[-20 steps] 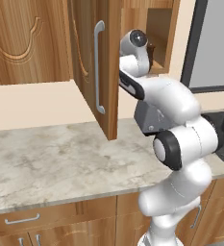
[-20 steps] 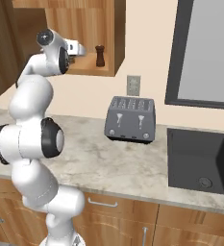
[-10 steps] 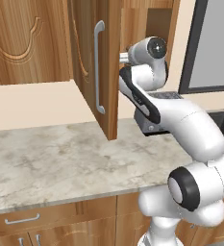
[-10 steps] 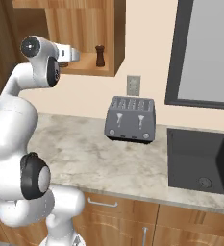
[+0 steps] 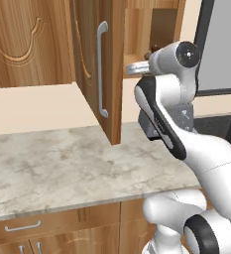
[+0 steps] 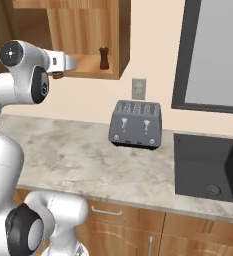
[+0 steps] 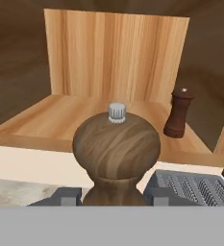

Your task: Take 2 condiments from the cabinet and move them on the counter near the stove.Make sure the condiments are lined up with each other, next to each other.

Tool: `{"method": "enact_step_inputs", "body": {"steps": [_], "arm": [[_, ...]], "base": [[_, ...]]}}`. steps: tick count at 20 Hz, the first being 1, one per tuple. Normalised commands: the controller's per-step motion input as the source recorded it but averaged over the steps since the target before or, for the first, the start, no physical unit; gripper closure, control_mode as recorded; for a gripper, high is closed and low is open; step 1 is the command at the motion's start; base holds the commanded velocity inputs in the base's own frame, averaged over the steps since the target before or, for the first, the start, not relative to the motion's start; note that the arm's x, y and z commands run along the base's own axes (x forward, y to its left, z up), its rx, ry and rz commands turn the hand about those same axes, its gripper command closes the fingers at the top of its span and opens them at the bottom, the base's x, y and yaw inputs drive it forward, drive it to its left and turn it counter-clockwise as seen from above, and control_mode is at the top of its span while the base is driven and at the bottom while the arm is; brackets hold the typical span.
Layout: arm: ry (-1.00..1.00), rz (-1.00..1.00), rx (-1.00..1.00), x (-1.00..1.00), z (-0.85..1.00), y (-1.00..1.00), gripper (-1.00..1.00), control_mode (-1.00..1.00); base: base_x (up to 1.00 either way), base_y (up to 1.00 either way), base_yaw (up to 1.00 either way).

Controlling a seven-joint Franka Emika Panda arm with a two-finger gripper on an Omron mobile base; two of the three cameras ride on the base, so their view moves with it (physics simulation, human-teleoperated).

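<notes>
Hand view: the light-brown shaker [image 7: 117,156], its round wooden head topped by a small silver knob, sits between the two dark fingertips [image 7: 65,196] of the claw [image 7: 114,197], which is closed on its narrow neck. Behind it, the dark reddish-brown shaker [image 7: 179,113] stands upright on the shelf of the cabinet [image 7: 118,67], near the right wall. Below, the toaster [image 7: 192,186] shows its grey slots. Right base view: the claw [image 6: 67,63] is held level with the cabinet shelf, just in front of its left part; the dark shaker [image 6: 104,58] stands well to the right on the shelf. The toaster [image 6: 136,124] rests on the marbled table [image 6: 78,160], beside the black sink [image 6: 208,167]. Left base view: the cabinet door [image 5: 98,64] stands open, its silver bar handle [image 5: 102,69] facing the camera.
</notes>
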Motion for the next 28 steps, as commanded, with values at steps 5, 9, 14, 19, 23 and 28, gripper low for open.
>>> {"method": "enact_step_inputs", "body": {"steps": [5,9,14,19,23,28], "arm": [[0.08,0.00,-0.01,-1.00,-0.01,-0.29,1.00,-1.00],[0.08,0.00,0.00,-1.00,-0.16,-0.20,1.00,-1.00],[0.05,0.00,0.00,-0.93,-0.16,-0.07,1.00,-1.00],[0.00,0.00,0.00,-0.51,-0.01,-0.14,1.00,-1.00],[0.00,0.00,0.00,0.00,0.00,0.00,1.00,-1.00],[0.00,0.00,0.00,0.00,0.00,0.00,1.00,1.00]], "base": [[0.00,0.00,0.00],[0.00,0.00,0.00],[0.00,0.00,0.00],[0.00,0.00,0.00],[0.00,0.00,0.00],[-0.15,0.00,0.00]]}}
